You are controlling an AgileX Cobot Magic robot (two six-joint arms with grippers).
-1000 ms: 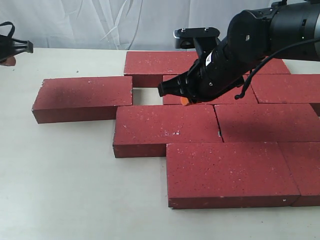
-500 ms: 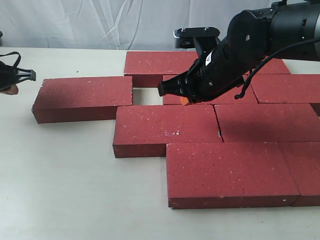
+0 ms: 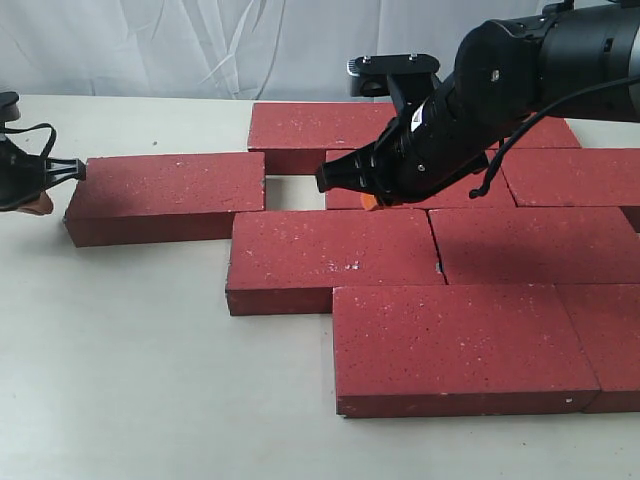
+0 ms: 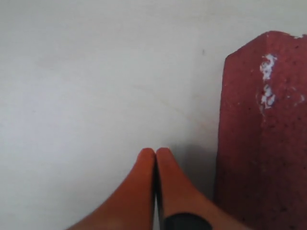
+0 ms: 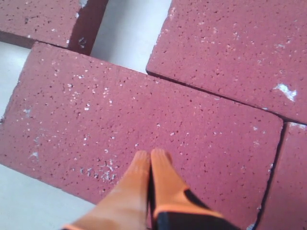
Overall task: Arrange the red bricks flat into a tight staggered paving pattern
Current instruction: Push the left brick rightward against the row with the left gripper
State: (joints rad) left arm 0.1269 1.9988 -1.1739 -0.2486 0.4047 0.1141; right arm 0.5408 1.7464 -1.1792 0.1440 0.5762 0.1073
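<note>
Several red bricks lie flat on the white table in staggered rows. One red brick [image 3: 165,195] lies at the left, with a small gap [image 3: 285,190] between it and the others. My left gripper [image 3: 40,200] [image 4: 156,152] is shut with nothing in it, low on the table just beside that brick's left end [image 4: 259,143]. My right gripper [image 3: 371,202] [image 5: 150,154] is shut too, its orange tips just above the speckled top of a brick [image 5: 144,120] in the middle of the pattern. The right arm hides part of the back rows.
A white curtain [image 3: 200,45] hangs behind the table. Bare table [image 3: 150,380] lies to the left and front of the bricks.
My left gripper has moved right and down, from the far left edge to the left end of the separate brick. The right arm and the bricks have not moved.
</note>
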